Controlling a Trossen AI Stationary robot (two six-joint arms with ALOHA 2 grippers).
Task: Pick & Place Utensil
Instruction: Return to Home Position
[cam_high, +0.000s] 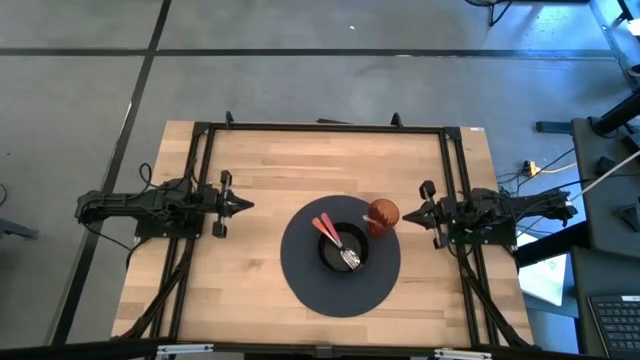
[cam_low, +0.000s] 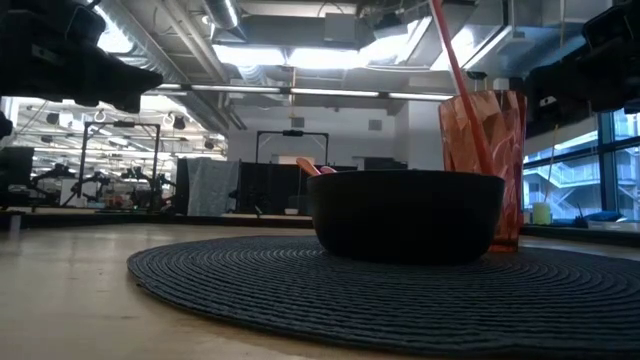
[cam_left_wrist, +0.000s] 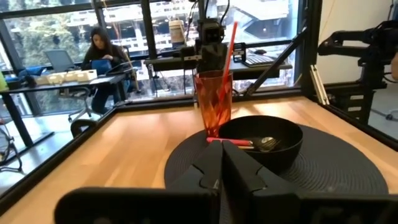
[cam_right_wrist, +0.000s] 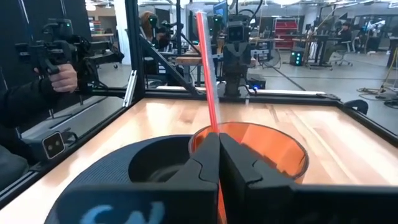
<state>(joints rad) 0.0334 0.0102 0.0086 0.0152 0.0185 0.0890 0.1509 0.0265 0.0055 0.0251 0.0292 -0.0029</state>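
On the wooden table (cam_high: 250, 180), a round dark woven mat (cam_high: 300, 285) sat centre, w/ the L gripper (cam_high: 248, 205) and R gripper (cam_high: 405, 213) at opposite sides, both w/ fingers pressed together, holding nothing. The black bowl (cam_high: 326, 260) stood mid-mat, the orange-brown cup (cam_high: 383, 215) just beside it toward the R arm. Orange spoon (cam_high: 322, 231) & pink fork (cam_high: 350, 260) lay in the bowl; the orange straw (cam_left_wrist: 232, 46) stood tilted in the cup.

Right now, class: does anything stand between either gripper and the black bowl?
For the right gripper, yes: the orange cup with its straw stands just ahead of it, before the black bowl. For the left gripper, nothing visible: only bare table and the round mat.
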